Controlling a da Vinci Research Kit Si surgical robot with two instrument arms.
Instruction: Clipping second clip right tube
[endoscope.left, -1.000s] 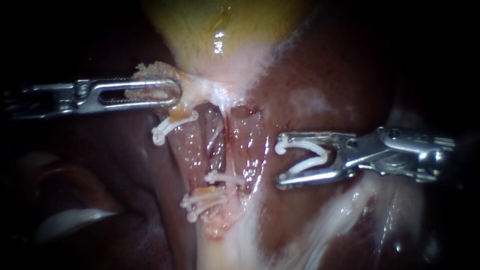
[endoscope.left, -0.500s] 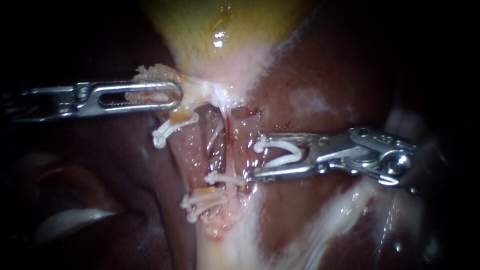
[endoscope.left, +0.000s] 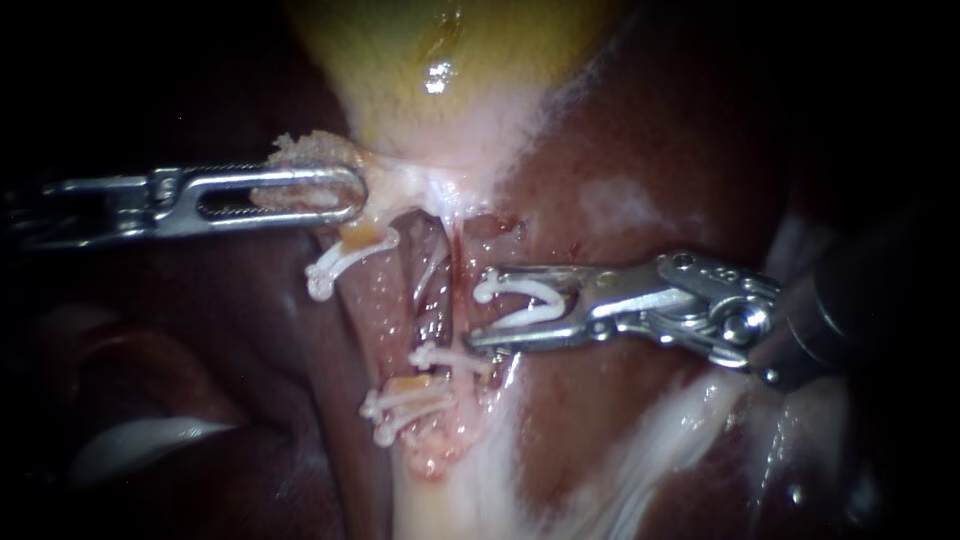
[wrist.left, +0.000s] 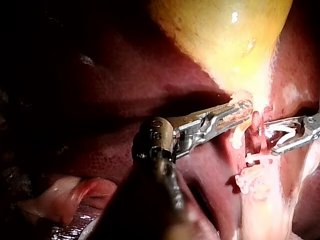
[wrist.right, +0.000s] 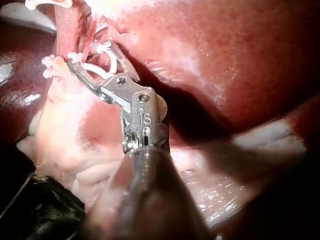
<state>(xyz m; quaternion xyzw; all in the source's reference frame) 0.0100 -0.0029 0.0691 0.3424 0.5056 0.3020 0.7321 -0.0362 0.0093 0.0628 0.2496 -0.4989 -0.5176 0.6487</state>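
Approach step: R instrument (endoscope.left: 478, 308) hand apart, open clip (endoscope.left: 525, 292) seated in it, tips just beside right tube (endoscope.left: 456, 275). L instrument (endoscope.left: 348, 190) hand clamped on tissue (endoscope.left: 300, 150) near gallbladder (endoscope.left: 440, 60). Next: straddle tube, then squeeze.

- The endoscope view is taken close, facing the clips (endoscope.left: 405, 405) below the gallbladder (endoscope.left: 440, 60).
- The left wrist view is taken along the left instrument (wrist.left: 246, 106) shaft.
- The right wrist view is taken along the right instrument (wrist.right: 92, 56) shaft.
- The clips are shared by all.
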